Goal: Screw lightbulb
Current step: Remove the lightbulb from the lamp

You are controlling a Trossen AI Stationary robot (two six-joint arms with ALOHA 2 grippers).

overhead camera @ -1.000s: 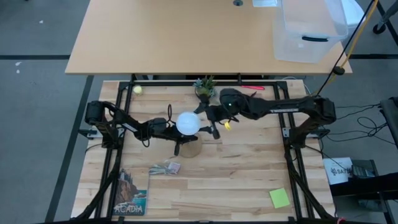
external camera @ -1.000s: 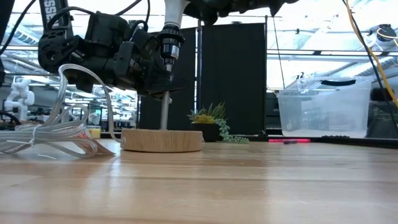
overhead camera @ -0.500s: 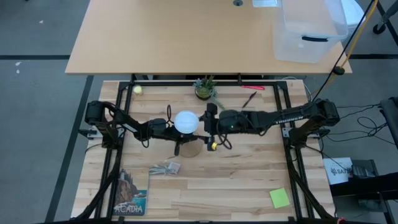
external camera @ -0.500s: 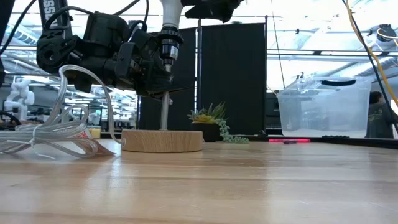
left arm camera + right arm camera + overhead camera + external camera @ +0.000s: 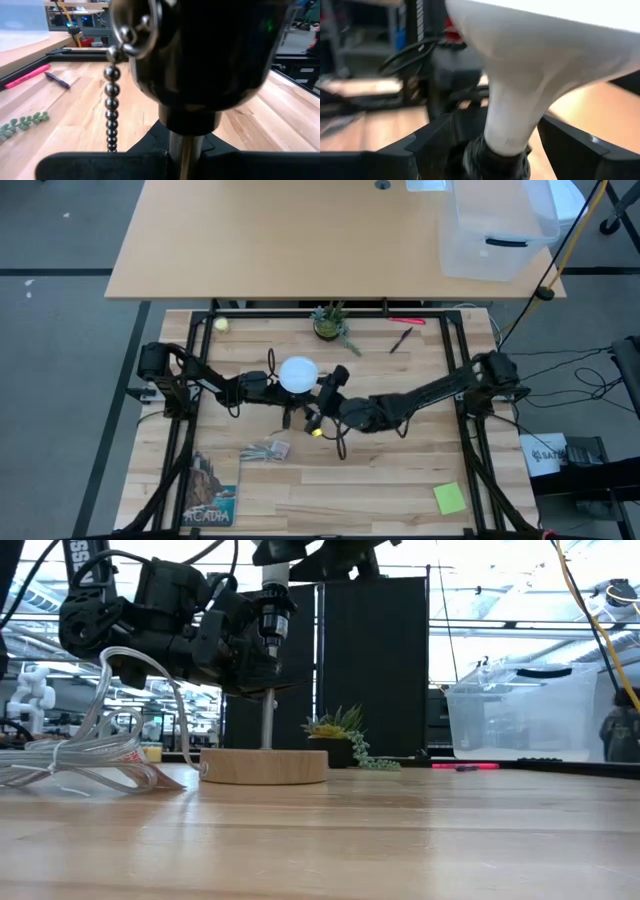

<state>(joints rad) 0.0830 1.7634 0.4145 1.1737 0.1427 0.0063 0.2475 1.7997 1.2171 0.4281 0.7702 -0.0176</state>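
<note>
The white lightbulb [image 5: 298, 374] stands upright with its base in the black socket [image 5: 200, 65] on top of the round wooden stand [image 5: 263, 765]. A bead chain [image 5: 111, 100] hangs from the socket. My left gripper [image 5: 272, 388] reaches in from the table's left and is shut on the stand's thin metal stem. My right gripper [image 5: 490, 135] is open and comes from the near right. Its fingers [image 5: 420, 142] stand on either side of the bulb's pale neck [image 5: 512, 115], with a gap to it. My left gripper pinches the stand's metal stem [image 5: 186, 150] between its two fingers, just below the socket. The fingers come nearly level from the table's left and lie across the upright stem. The stand's wooden base rests flat on the table.
A small potted plant [image 5: 328, 325], a pink marker [image 5: 405, 321], a black pen [image 5: 400, 340] and a yellow ball [image 5: 221, 324] lie along the far edge. A tied bundle of white cable, a book [image 5: 210, 492] and a green note [image 5: 449, 498] lie nearer.
My right gripper has swung from the bulb's far right side toward the table's near edge and down, turning at the wrist, and stays open. It now faces the bulb's neck from the near right. The bulb, the stand and my left gripper keep their place.
</note>
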